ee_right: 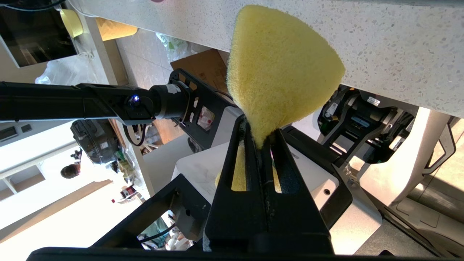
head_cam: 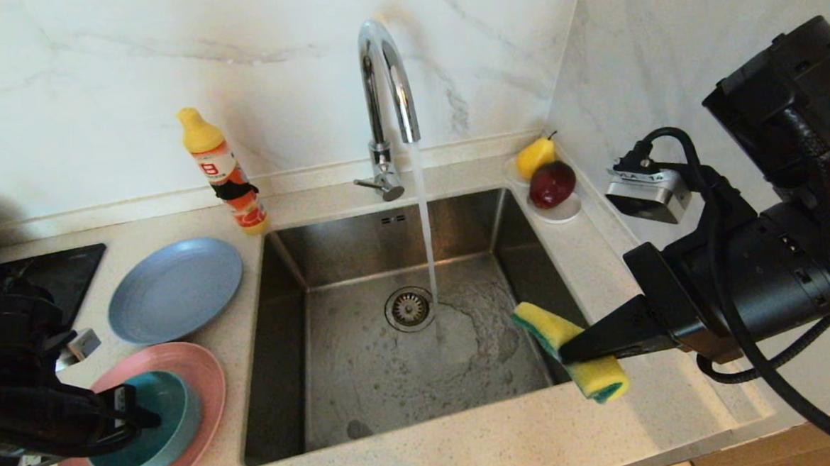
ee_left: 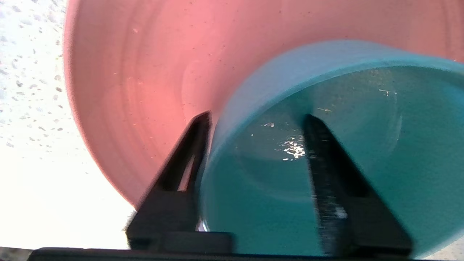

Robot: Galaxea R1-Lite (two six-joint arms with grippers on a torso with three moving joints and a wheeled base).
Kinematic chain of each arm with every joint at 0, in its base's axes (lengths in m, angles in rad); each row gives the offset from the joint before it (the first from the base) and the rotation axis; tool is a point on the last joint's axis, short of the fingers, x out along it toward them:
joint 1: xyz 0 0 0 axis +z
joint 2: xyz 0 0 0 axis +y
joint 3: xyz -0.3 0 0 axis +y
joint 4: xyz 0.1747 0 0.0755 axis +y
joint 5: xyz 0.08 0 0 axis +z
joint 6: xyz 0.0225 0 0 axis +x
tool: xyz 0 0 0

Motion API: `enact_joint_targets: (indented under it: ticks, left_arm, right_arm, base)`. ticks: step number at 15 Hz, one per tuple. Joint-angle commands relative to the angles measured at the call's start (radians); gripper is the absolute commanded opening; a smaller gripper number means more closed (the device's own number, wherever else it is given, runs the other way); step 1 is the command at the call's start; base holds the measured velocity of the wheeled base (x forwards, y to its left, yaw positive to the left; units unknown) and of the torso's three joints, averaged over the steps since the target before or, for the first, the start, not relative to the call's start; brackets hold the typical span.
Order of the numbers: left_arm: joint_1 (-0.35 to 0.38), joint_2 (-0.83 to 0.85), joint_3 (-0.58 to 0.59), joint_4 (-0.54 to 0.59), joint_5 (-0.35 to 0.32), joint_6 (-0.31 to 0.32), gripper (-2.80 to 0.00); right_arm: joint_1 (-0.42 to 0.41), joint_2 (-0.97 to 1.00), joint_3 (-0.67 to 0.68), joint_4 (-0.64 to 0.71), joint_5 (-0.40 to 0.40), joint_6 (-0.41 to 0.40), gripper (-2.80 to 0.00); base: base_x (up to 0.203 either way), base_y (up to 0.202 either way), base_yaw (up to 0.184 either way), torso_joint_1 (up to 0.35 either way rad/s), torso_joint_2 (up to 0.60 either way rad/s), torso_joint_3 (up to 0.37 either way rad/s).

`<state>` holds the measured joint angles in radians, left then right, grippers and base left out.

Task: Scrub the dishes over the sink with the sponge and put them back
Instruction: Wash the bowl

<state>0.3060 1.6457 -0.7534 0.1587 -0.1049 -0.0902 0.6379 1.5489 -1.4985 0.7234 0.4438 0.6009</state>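
A teal bowl (head_cam: 174,407) sits on the large pink plate (head_cam: 205,368) at the counter's near left. My left gripper (head_cam: 144,417) is open astride the bowl's rim (ee_left: 232,105): one finger stands outside over the pink plate (ee_left: 145,72), the other inside the teal bowl (ee_left: 268,188), with a gap left at the wall. A grey-blue plate (head_cam: 176,288) lies behind them. My right gripper (head_cam: 569,353) is shut on the yellow and green sponge (head_cam: 544,328), held over the sink's (head_cam: 387,383) near right corner. The sponge (ee_right: 279,65) bulges out past the right gripper (ee_right: 259,128).
Water runs from the chrome tap (head_cam: 385,71) down beside the drain (head_cam: 409,308). An orange detergent bottle (head_cam: 226,173) stands behind the plates. A white saucer (head_cam: 563,211) with a pear and a dark red fruit sits at the back right. A black hob (head_cam: 62,273) lies far left.
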Motion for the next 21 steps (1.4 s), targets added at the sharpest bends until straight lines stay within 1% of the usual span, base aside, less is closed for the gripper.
enact_joint_targets:
  ticks: [1,3,6,8,12,14,16,21]
  left_arm:
    - [0.001,0.000,-0.003,0.001,0.001,0.001,-2.80]
    - [0.005,-0.001,-0.006,-0.005,0.005,0.001,-2.80]
    - [0.015,-0.001,-0.005,-0.028,0.034,0.003,-2.80]
    - [0.035,-0.002,-0.007,-0.028,0.034,0.014,-2.80]
    - [0.069,-0.026,-0.056,-0.013,0.029,0.002,-2.80]
    - [0.072,-0.062,-0.082,-0.005,0.028,-0.006,-2.80]
    - [0.071,-0.112,-0.117,0.020,0.024,-0.013,-2.80]
    - [0.071,-0.242,-0.269,0.148,0.018,-0.036,-2.80]
  right_arm:
    - [0.000,0.003,0.000,0.003,0.003,0.004,-2.80]
    - [0.000,0.006,-0.002,0.004,0.003,0.004,-2.80]
    - [0.001,0.008,-0.002,0.003,0.003,0.004,-2.80]
    - [0.000,0.005,-0.005,0.004,0.003,0.004,-2.80]
    - [0.002,0.007,-0.005,0.004,0.003,0.004,-2.80]
    - [0.002,0.005,-0.004,0.004,0.003,0.004,-2.80]
    - [0.002,0.007,-0.003,0.004,0.003,0.004,-2.80]
    - [0.002,0.000,0.002,0.004,0.003,0.004,-2.80]
  base:
    - [0.000,0.000,0.000,0.000,0.00,0.000]
    - [0.000,0.000,0.000,0.000,0.00,0.000]
    - [0.000,0.000,0.000,0.000,0.00,0.000]
    - [0.000,0.000,0.000,0.000,0.00,0.000]
    - [0.000,0.000,0.000,0.000,0.00,0.000]
    - [0.000,0.000,0.000,0.000,0.00,0.000]
    - [0.000,0.000,0.000,0.000,0.00,0.000]
    - [0.000,0.000,0.000,0.000,0.00,0.000]
